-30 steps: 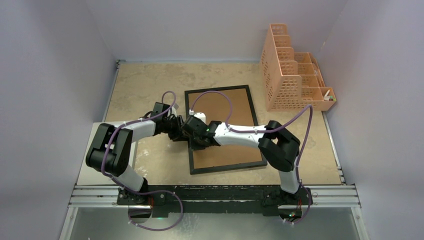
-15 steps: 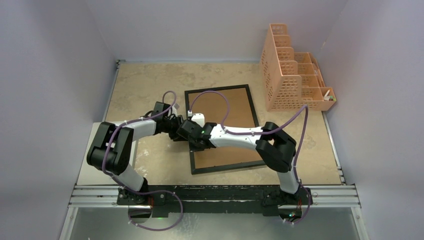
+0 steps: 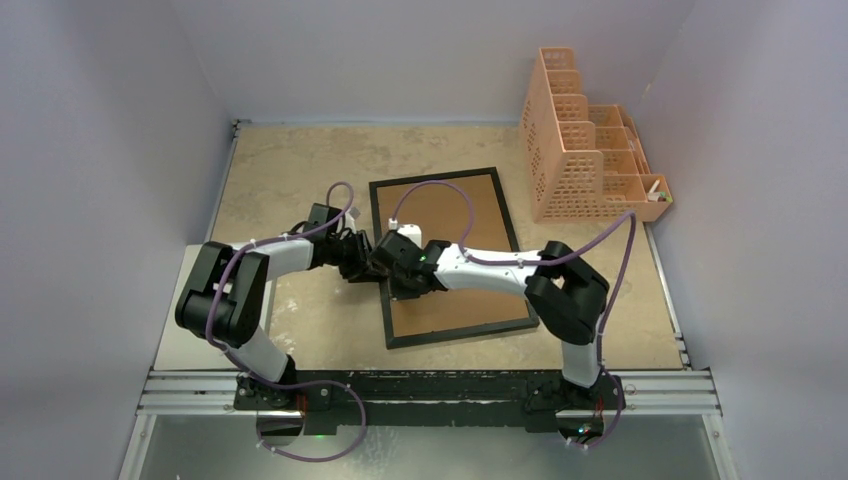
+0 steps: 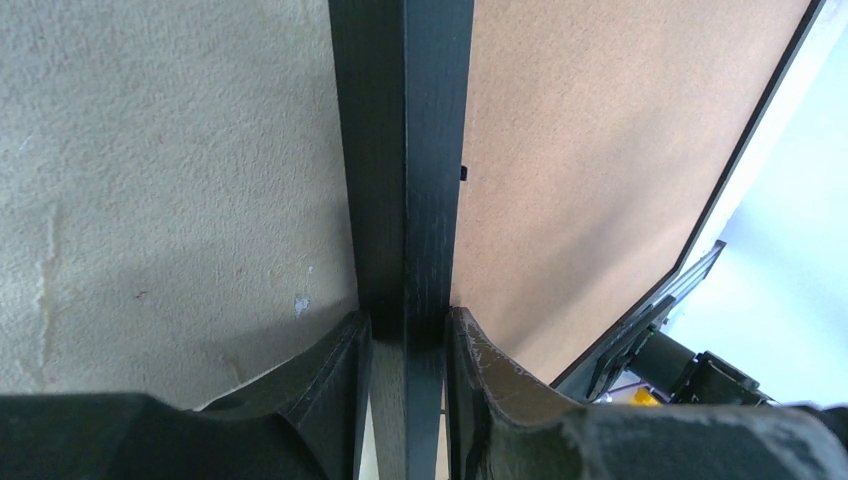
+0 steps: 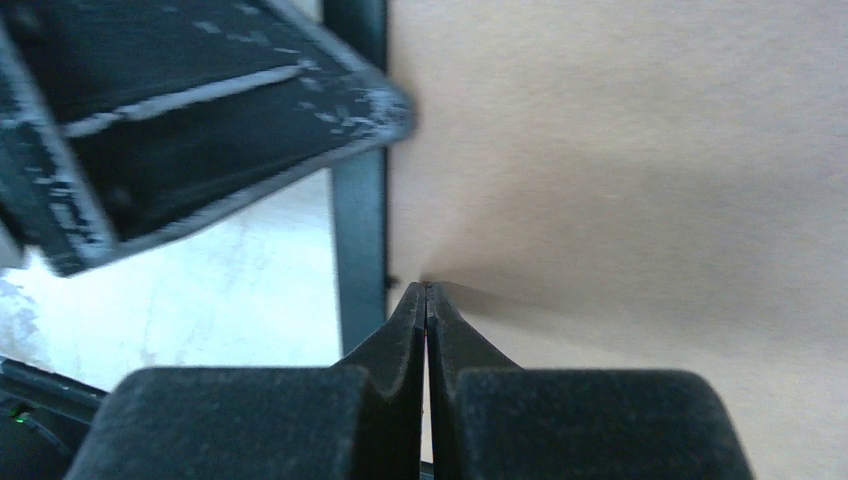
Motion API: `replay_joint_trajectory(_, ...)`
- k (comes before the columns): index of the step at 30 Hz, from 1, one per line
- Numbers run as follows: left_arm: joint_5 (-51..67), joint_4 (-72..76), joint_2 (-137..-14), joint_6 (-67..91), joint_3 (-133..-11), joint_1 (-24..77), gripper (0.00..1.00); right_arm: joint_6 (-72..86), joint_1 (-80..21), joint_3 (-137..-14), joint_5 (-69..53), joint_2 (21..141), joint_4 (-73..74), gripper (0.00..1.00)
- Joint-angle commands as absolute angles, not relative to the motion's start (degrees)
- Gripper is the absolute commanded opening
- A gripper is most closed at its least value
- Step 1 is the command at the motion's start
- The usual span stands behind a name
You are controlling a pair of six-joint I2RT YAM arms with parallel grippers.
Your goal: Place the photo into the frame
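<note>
I have the thin black rectangular picture frame (image 3: 487,218) lying face down at the centre of the overhead view on the mottled tan tabletop (image 3: 290,170), its brown board back (image 4: 600,150) turned up. The tiered peach mesh organizer (image 3: 585,150) stands well apart at the upper right. The left gripper (image 4: 407,345) comes in from the left and pinches the frame's left rail, one finger (image 4: 335,365) on the outer side and the other on the board side, not fully closed because the rail fills the gap. I judge that grip is there to pin the frame so it cannot slide while the other arm works. The right gripper (image 5: 426,295) has its fingers pressed tightly together into a single wedge, with nothing between them, its tip touching the board just inside the left rail, right beside a small dark retaining tab (image 5: 392,281). That looks like a poke at the tab or the board's edge. The board is plain, matte and flat, seated inside the dark rails, and no glass shows from this side. The sunflower photo appears in no view, so I cannot tell whether it is under the board.
</note>
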State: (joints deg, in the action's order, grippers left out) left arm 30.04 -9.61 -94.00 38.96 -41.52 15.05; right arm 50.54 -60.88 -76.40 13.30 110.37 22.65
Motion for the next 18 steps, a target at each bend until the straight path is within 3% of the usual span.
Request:
replay_joint_trajectory(1, 17.2, -21.0, -98.9, 36.0, -36.6, 14.9, 0.00, 45.0, -57.3, -70.2, 15.7, 110.0, 37.4, 0.00)
replay_joint_trajectory(11, 18.2, -20.9, -98.7, 36.0, -36.6, 14.9, 0.00, 41.0, -56.6, -73.4, 16.7, 105.8, 32.1, 0.00)
replay_joint_trajectory(18, 19.2, -20.4, -98.8, 35.9, -36.5, 14.9, 0.00, 37.4, -57.1, -77.6, 11.6, 107.9, 28.3, 0.29)
